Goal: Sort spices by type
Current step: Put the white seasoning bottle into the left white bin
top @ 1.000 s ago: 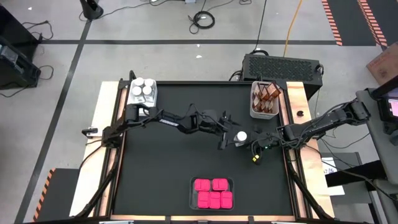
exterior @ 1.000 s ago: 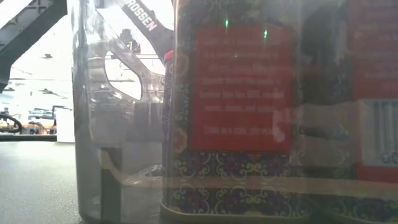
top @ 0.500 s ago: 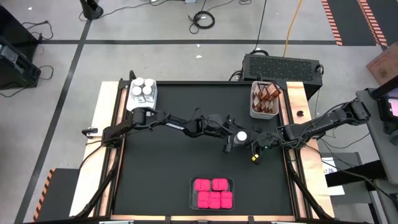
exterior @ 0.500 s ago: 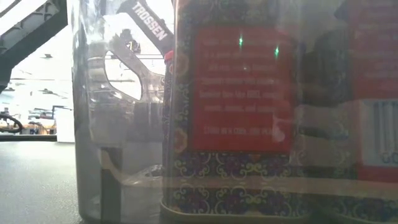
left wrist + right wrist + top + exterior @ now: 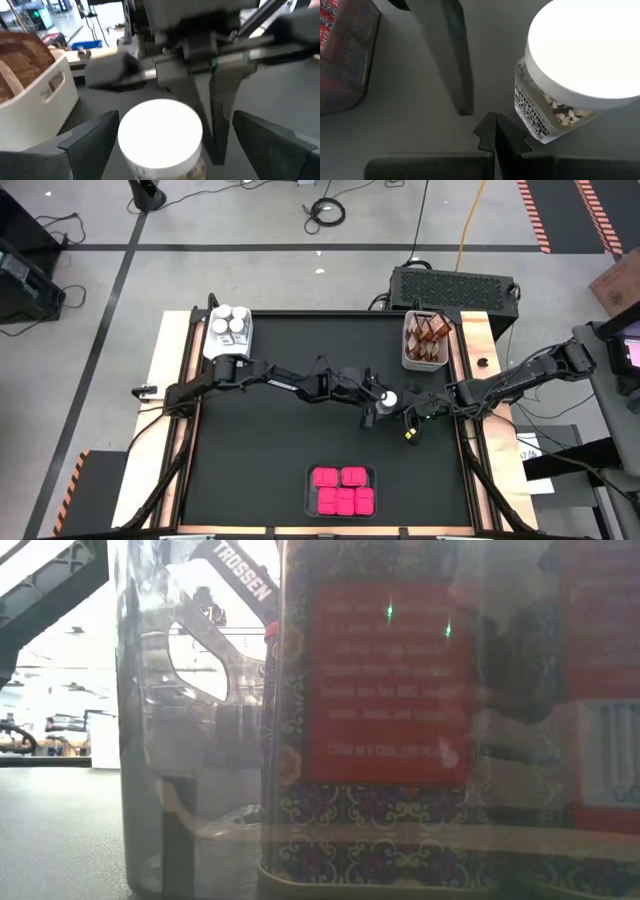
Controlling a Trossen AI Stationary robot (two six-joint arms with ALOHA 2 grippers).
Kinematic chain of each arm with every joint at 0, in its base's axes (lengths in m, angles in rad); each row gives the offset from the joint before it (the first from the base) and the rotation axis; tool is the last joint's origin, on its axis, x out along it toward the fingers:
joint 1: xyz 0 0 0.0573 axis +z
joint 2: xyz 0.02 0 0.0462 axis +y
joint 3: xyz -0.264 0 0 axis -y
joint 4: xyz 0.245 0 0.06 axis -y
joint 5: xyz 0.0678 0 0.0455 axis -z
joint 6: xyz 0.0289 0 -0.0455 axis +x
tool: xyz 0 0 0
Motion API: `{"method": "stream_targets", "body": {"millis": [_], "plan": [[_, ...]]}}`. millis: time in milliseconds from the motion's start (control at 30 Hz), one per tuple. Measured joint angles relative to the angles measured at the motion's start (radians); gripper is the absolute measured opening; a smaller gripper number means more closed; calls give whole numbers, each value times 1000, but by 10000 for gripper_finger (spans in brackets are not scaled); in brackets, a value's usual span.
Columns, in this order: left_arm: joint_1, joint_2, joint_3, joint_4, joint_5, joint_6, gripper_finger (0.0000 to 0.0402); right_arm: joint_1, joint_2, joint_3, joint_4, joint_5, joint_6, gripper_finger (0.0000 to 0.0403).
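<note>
A small clear jar with a round white lid (image 5: 388,397) stands upright on the black table, right of centre. My left gripper (image 5: 379,404) reaches across the table and is open. In the left wrist view one finger (image 5: 92,140) stands on each side of the jar (image 5: 160,131) without touching it. My right gripper (image 5: 411,417) waits shut, close beside the jar (image 5: 570,70) on its right. Pink boxes (image 5: 341,489) fill a clear tray at the near edge. Brown jars (image 5: 428,332) stand in a white tray at far right.
A white tray of white-lidded jars (image 5: 229,328) stands at the far left corner. The clear tray wall (image 5: 150,740) and a pink box label (image 5: 390,690) block the low view. Bare black table (image 5: 260,450) lies between the trays.
My left gripper has gone toward the table's right edge and slightly down, still open. Its fingers, which were short of the white-lidded jar, now stand on either side of it. The jar has not moved.
</note>
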Motion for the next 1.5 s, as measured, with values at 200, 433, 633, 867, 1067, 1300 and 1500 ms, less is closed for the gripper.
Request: {"method": "stream_targets", "body": {"millis": [200, 433, 633, 867, 1067, 1300, 1500], "plan": [[3, 0, 0, -3, -5, 0, 389, 0, 0, 0, 2, 0, -1, 0], [6, 0, 0, -7, -5, -1, 335, 0, 0, 0, 2, 0, 2, 0], [6, 0, 0, -8, -5, -3, 277, 0, 0, 0, 2, 0, 6, 0], [6, 0, 0, -7, -4, -4, 210, 0, 0, 0, 2, 0, 6, 0], [10, -11, -1, -26, -5, -3, 210, 0, 0, 0, 2, 0, 6, 0], [78, -135, -26, -172, -16, -28, 212, 0, 0, 0, 4, 0, 3, 0], [162, -300, -88, -346, -9, -30, 212, 0, 0, 0, 11, 2, -13, 0]]}}
